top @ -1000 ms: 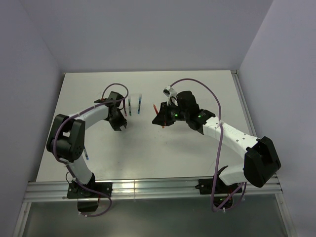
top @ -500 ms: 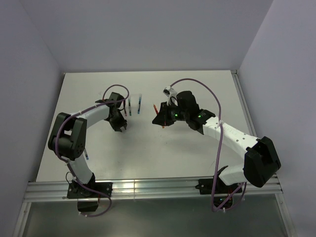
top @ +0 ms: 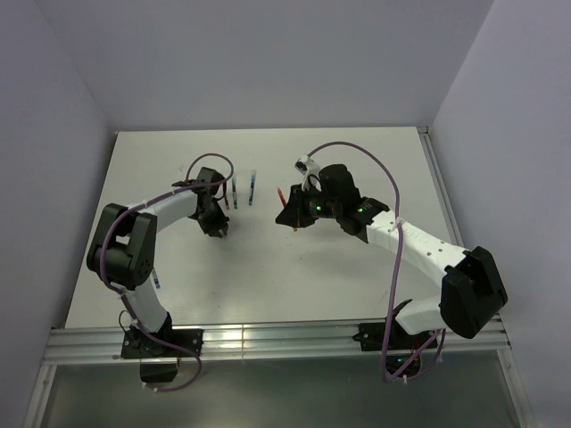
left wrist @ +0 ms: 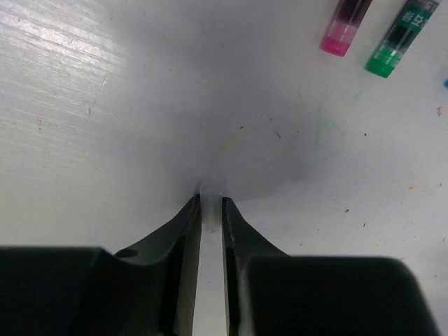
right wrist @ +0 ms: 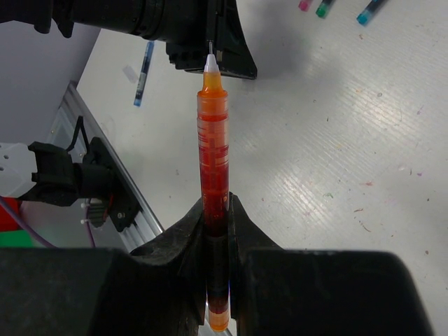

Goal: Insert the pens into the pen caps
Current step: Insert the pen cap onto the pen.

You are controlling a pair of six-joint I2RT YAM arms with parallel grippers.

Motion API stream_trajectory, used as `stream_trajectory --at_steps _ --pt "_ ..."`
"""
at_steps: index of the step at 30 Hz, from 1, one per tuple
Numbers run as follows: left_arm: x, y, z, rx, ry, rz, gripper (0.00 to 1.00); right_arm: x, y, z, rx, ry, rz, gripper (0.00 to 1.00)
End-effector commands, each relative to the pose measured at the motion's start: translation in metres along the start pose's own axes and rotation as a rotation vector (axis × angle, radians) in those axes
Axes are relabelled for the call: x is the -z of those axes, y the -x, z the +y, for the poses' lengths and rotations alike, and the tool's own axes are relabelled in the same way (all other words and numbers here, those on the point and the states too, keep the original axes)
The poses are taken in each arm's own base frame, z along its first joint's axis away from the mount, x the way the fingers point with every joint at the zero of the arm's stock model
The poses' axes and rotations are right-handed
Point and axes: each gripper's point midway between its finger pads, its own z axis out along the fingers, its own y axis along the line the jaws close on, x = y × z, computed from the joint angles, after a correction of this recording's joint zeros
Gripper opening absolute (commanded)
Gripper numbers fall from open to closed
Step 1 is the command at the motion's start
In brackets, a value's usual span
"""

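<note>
Red-orange pen (right wrist: 212,161), tip bare, sits clamped in the right gripper (right wrist: 215,210), centre frame, so capping looks undone. Left gripper (left wrist: 211,203) keeps narrow jaws around something pale (left wrist: 210,218), grip unclear; 2 pens (left wrist: 400,38) lie upper right.

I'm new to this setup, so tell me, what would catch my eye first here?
The red pen clamped in the right gripper stands out near the table's middle, its white tip pointing at the left arm. The left gripper is down at the table, fingers a narrow gap apart with a small pale thing between their tips. A pink pen and a green pen lie just beyond it.
</note>
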Motion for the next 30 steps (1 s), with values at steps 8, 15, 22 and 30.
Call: stream_trajectory --at_steps 8,15,22,30 --pt "0.001 -0.012 -0.008 -0.035 -0.080 0.029 0.00 0.008 0.019 0.004 0.047 -0.015 -0.046 0.00" --pt "0.117 0.048 -0.106 -0.089 -0.507 -0.134 0.00 0.015 0.042 0.037 0.074 0.101 -0.068 0.00" --pt "0.256 0.094 -0.175 -0.076 -1.127 -0.288 0.00 0.034 0.074 0.080 0.131 0.227 -0.126 0.00" --pt "0.344 0.097 -0.191 -0.165 -1.526 -0.351 0.01 0.050 0.112 0.121 0.166 0.346 -0.197 0.00"
